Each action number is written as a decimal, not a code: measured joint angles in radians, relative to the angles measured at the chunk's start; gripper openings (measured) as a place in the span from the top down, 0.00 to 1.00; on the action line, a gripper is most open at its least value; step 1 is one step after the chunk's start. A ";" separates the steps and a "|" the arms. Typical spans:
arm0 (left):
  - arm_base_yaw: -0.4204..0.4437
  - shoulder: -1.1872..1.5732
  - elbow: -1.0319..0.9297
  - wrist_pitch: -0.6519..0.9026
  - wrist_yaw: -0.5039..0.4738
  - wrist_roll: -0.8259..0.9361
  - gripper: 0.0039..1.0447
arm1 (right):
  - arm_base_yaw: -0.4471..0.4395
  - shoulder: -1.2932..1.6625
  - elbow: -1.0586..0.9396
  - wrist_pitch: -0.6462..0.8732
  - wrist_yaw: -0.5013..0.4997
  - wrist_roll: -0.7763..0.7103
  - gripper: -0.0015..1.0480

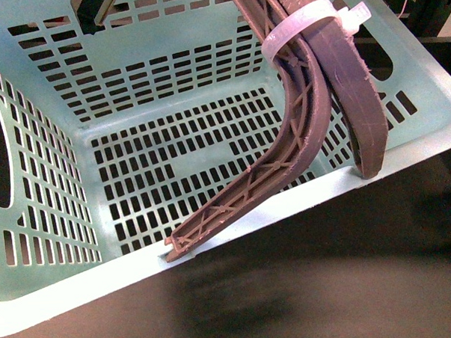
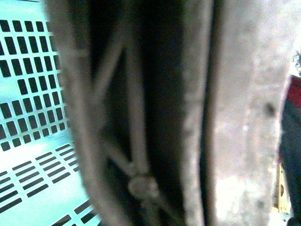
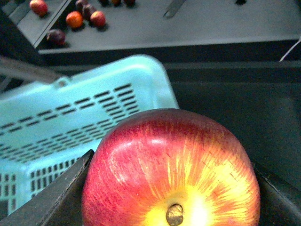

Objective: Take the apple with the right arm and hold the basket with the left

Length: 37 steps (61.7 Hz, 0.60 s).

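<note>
The pale mint-green basket [image 1: 52, 146] fills the front view, tilted, its slotted floor bare. My left gripper's two brown ribbed fingers [image 1: 313, 113] curve up to the top, bound by a white zip tie [image 1: 309, 23]. In the left wrist view the brown fingers [image 2: 141, 117] fill the picture very close and blurred; my left gripper is shut on the basket with them. In the right wrist view the red apple [image 3: 169, 169] with a yellow patch round its stem sits between dark fingers [image 3: 51, 197]; my right gripper [image 3: 171, 207] is shut on it. The basket [image 3: 84, 122] lies beyond the apple.
A dark table surface [image 1: 305, 285] lies in front of the basket. In the right wrist view several small dark red and orange fruits [image 3: 70, 21] lie on a grey surface far behind the basket, and a brown finger of my left gripper meets the basket's rim.
</note>
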 joint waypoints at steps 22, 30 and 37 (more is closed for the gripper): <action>0.000 0.000 0.000 0.000 0.000 0.000 0.87 | 0.124 0.106 -0.031 0.045 0.058 0.032 0.15; 0.000 0.000 0.000 0.000 0.000 0.000 0.87 | 0.121 0.103 -0.029 0.047 0.080 0.035 0.08; 0.000 0.000 0.000 0.000 0.000 0.000 0.87 | 0.100 0.086 -0.029 0.047 0.102 0.035 0.08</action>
